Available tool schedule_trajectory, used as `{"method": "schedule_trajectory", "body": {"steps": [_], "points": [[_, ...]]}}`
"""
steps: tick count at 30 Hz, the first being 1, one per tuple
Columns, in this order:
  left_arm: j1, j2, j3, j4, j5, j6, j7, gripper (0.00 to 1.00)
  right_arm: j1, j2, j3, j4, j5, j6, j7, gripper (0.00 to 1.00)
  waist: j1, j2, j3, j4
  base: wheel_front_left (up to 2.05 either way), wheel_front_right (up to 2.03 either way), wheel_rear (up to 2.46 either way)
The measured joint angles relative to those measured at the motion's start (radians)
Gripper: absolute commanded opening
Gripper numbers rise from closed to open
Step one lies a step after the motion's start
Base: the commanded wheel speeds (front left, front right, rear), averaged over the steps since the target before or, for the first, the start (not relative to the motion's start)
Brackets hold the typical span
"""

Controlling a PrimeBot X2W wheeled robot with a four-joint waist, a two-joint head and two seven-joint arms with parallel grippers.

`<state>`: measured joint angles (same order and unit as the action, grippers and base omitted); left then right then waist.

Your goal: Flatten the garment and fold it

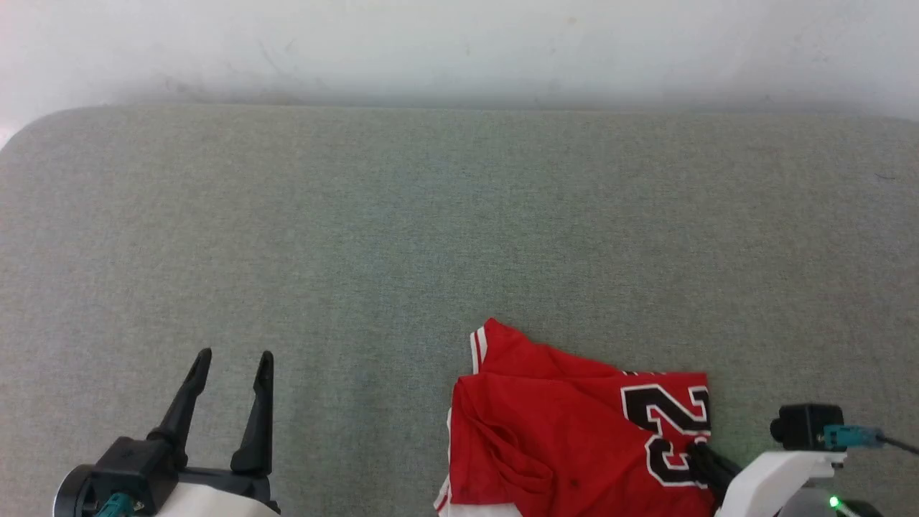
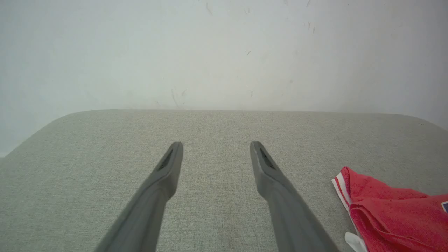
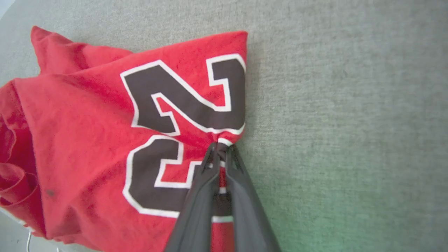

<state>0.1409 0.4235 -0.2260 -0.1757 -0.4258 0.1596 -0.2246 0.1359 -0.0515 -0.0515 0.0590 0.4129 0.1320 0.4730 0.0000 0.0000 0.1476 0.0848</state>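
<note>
The garment (image 1: 553,424) is a red jersey lying crumpled at the near right of the grey table, with black white-outlined digits on its right part (image 3: 182,105). My right gripper (image 1: 698,454) is shut on the garment's right edge, pinching a fold of cloth between its fingertips (image 3: 219,149). A corner of the garment (image 2: 392,213) with striped trim lies to the right of my left gripper (image 2: 216,147). My left gripper (image 1: 233,355) stands open over bare table at the near left, well apart from the garment.
The grey fabric-covered table (image 1: 431,215) stretches wide, ending at a white wall (image 1: 459,43) at the back. Its rounded far left corner (image 1: 29,129) shows. Bare surface lies to the left of and beyond the garment.
</note>
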Motion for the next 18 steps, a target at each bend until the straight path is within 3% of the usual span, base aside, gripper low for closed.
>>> {"method": "schedule_trajectory", "body": {"steps": [7, 18], "points": [[-0.016, 0.002, 0.004, -0.015, 0.004, 0.001, -0.009, 1.00, -0.112, 0.003, -0.049, -0.067, -0.110, 0.000, 0.022, 0.00, 0.0000, 0.0000, 0.013, -0.036, 0.00, 0.00, 0.00], [-0.095, 0.033, 0.015, -0.037, 0.013, -0.017, -0.013, 1.00, -0.337, -0.014, -0.179, -0.112, -0.338, 0.000, 0.168, 0.00, 0.0001, 0.0000, 0.100, -0.088, 0.00, 0.00, 0.00]]}}
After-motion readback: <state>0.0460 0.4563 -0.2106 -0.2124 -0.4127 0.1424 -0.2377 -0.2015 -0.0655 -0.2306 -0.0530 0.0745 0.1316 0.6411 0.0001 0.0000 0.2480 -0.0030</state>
